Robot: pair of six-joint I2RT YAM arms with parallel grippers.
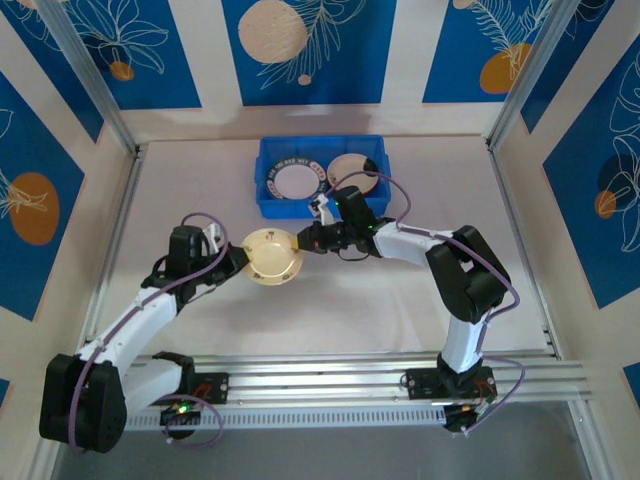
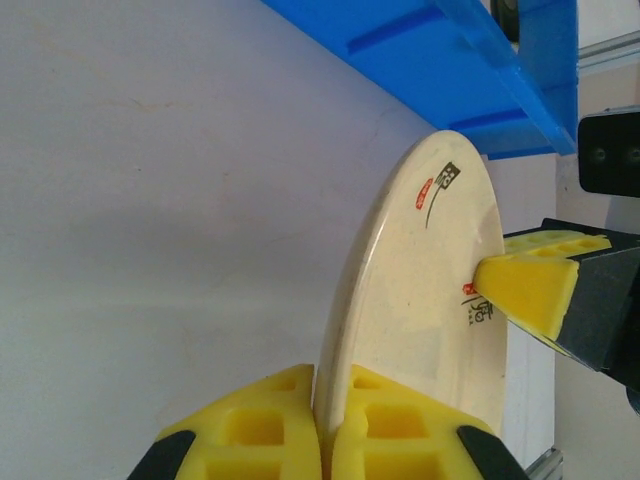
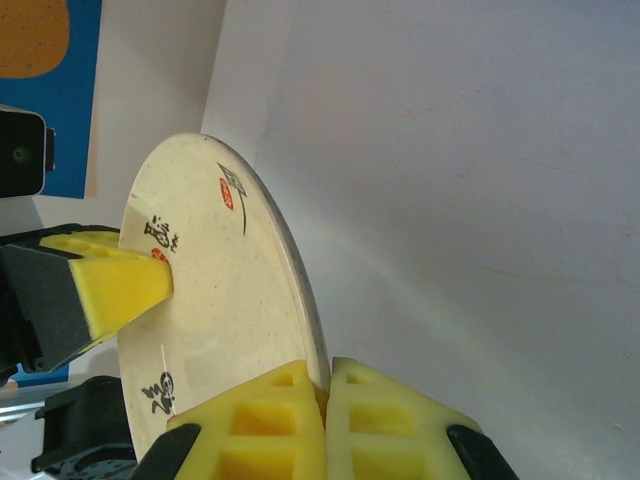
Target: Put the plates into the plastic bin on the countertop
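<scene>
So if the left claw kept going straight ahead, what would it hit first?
Likely the right gripper, clamped on the opposite rim of the cream plate that the left gripper itself holds.

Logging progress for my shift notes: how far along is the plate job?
Done: a white plate and a cream plate lie in the blue bin. In hand: the left fingers and right fingers pinch a third plate, also cream, short of the bin. Left: getting it into the bin.

The pale countertop [image 1: 330,320] bears the blue plastic bin [image 1: 263,185] at its far middle.
</scene>
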